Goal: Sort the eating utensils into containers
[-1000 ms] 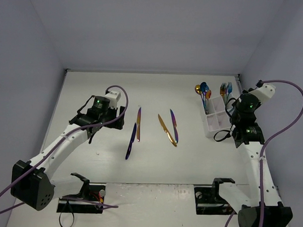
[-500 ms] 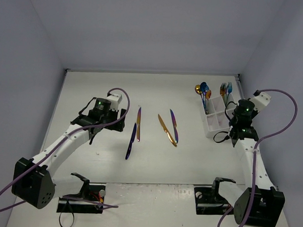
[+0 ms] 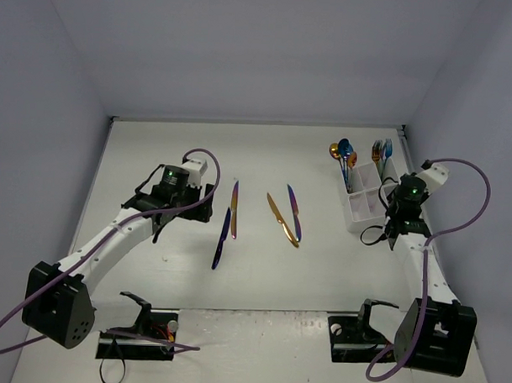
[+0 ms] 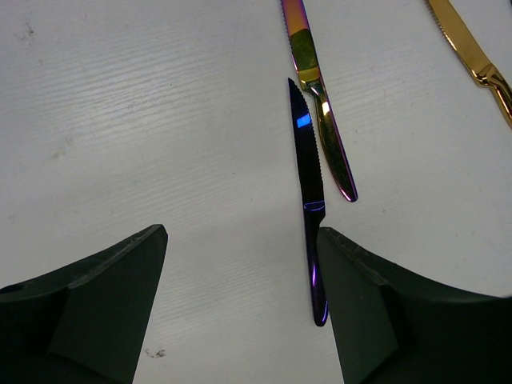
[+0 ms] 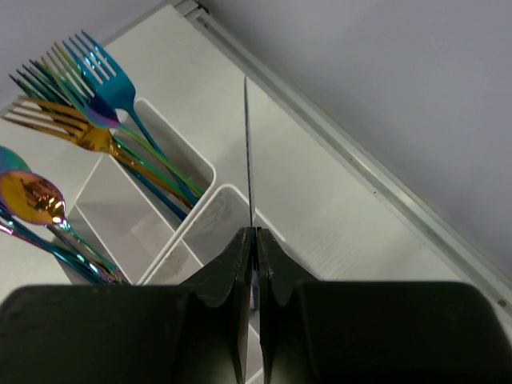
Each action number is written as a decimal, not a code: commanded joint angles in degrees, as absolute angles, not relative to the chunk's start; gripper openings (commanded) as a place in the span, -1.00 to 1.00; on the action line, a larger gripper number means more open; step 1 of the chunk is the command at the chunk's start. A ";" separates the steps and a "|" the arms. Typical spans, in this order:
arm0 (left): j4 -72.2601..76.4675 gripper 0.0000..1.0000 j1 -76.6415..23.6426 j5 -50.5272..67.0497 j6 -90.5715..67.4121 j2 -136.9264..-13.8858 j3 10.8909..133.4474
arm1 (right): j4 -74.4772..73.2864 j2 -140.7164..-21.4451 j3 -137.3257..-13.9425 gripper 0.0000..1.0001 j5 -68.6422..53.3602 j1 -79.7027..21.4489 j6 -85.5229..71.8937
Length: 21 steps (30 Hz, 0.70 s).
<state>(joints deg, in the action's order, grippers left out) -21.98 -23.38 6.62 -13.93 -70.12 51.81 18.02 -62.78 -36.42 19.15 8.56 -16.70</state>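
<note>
Four knives lie mid-table: a blue knife [image 3: 221,238], a rainbow knife [image 3: 234,208], a gold knife [image 3: 281,219] and a purple knife [image 3: 294,212]. My left gripper [image 3: 202,203] is open and empty, low over the table. In the left wrist view the gripper [image 4: 242,240] has the blue knife's [image 4: 308,192] handle just inside its right finger. The white caddy [image 3: 356,218] holds spoons [image 3: 344,154] and forks [image 3: 382,150]. My right gripper [image 5: 255,236] is shut on a thin knife [image 5: 248,152] seen edge-on, above a caddy [image 5: 210,172] compartment beside the forks [image 5: 96,88].
The rainbow knife [image 4: 316,96] and the gold knife [image 4: 472,56] lie beyond the blue one. The back wall's rail [image 5: 376,176] runs close behind the caddy. The right wall stands near the right arm [image 3: 426,265]. Spoons [image 5: 32,200] fill the caddy's left end.
My right arm's base has turned and the wrist has shifted slightly down toward the caddy's near end. My left gripper has hardly moved.
</note>
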 commanded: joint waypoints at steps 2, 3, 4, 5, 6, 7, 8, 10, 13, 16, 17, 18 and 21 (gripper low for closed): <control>-19.16 0.46 -23.06 8.09 -20.21 -70.46 52.46 | 24.93 -60.37 -35.70 -0.64 16.37 8.61 -18.96; -19.19 0.46 -23.21 8.14 -21.03 -70.49 52.25 | 24.58 -59.85 -35.60 -0.54 16.00 8.61 -18.95; -19.25 0.46 -23.37 8.09 -21.94 -70.49 52.04 | 24.10 -59.26 -35.60 -0.45 15.57 8.61 -18.90; -19.30 0.46 -23.54 7.66 -22.81 -70.59 51.82 | 23.61 -58.24 -35.70 -0.37 15.51 8.61 -18.90; -19.43 0.46 -23.69 7.27 -23.55 -70.69 51.64 | 22.97 -57.42 -35.86 -0.30 15.52 8.61 -18.92; -19.68 0.46 -23.82 6.95 -24.07 -70.75 51.51 | 22.07 -56.96 -36.12 -0.22 15.64 8.61 -18.98; -19.77 0.46 -24.07 6.94 -24.25 -70.84 51.50 | 21.38 -56.36 -36.38 -0.17 15.64 8.61 -19.07; -20.12 0.46 -24.40 6.94 -24.67 -71.43 51.43 | 20.30 -54.65 -37.09 -0.06 15.47 8.61 -19.25; -20.74 0.46 -26.53 6.60 -25.28 -72.42 51.50 | 17.50 -52.65 -39.51 0.20 15.12 8.53 -19.10; -21.65 0.46 -29.71 3.96 -25.87 -73.71 51.49 | 14.12 -51.28 -42.17 0.34 14.62 8.53 -18.78; -21.93 0.46 -30.79 3.03 -26.23 -74.43 51.35 | 13.68 -50.71 -43.03 0.36 13.90 8.53 -18.42; -22.03 0.46 -31.26 2.69 -26.71 -75.07 51.33 | 12.82 -50.14 -43.80 0.40 13.59 8.53 -18.32; -22.25 0.46 -33.00 1.37 -28.09 -77.16 51.25 | 10.78 -48.49 -45.48 0.49 12.25 8.51 -18.11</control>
<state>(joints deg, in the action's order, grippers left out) -22.51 -31.21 4.52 -25.25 -75.66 50.93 11.54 -51.02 -40.81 14.13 8.56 -18.79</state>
